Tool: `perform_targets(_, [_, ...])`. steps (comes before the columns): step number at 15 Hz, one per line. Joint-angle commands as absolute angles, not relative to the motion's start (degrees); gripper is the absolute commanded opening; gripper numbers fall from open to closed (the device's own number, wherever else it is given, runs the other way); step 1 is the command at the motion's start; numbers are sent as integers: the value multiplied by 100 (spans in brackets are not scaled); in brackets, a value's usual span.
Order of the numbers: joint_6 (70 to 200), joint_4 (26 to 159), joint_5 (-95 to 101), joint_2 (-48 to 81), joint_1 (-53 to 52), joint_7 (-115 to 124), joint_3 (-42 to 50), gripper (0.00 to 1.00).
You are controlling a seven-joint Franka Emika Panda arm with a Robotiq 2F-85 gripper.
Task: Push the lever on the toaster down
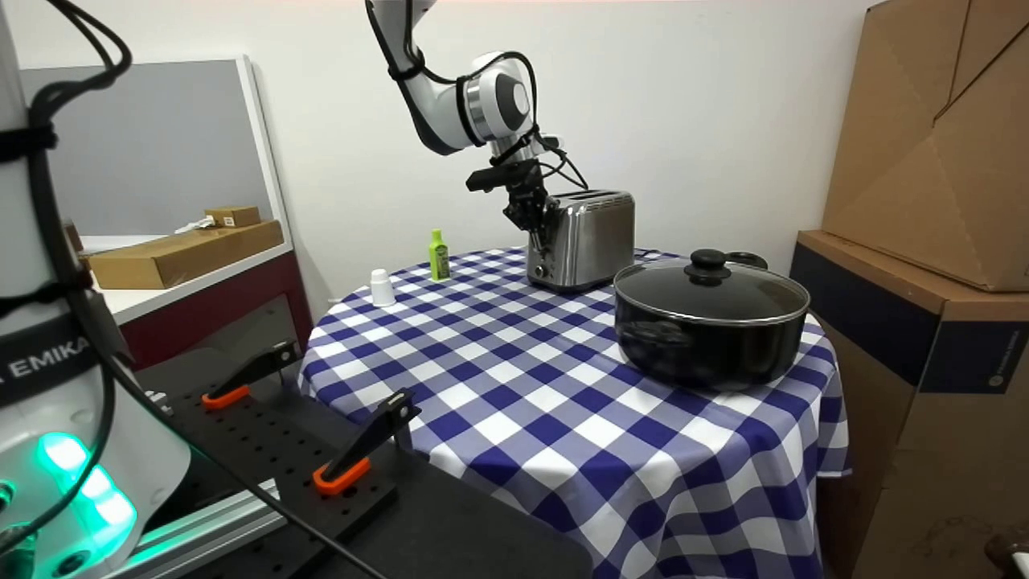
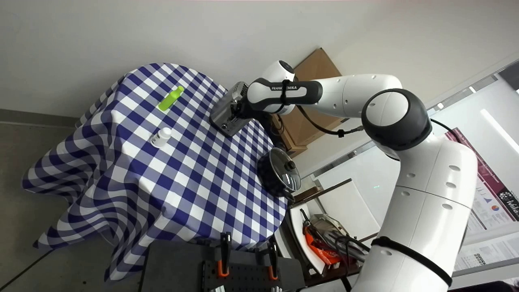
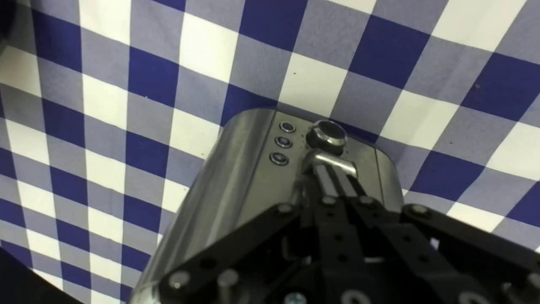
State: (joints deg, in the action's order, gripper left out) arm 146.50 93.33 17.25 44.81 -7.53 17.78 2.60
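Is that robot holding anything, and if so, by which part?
Nothing, it seems: the claw is shut, its jaws together, right at the lever on the toaster.

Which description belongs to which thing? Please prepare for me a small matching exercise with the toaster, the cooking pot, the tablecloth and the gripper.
1. toaster
2. cooking pot
3. tablecloth
4. gripper

a. black, with its lid on
b. jaws together, at the lever
c. blue-and-white checked
d. shiny silver metal

Right pairs: 1-d; 2-a; 3-c; 4-b
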Motion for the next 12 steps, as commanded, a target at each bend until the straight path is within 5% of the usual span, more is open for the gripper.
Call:
perform_targets(1, [14857, 9178, 1411, 4880, -677, 1482, 362, 0])
perform_targets(12, [14784, 9581, 1135, 4474, -587, 1162, 241, 0])
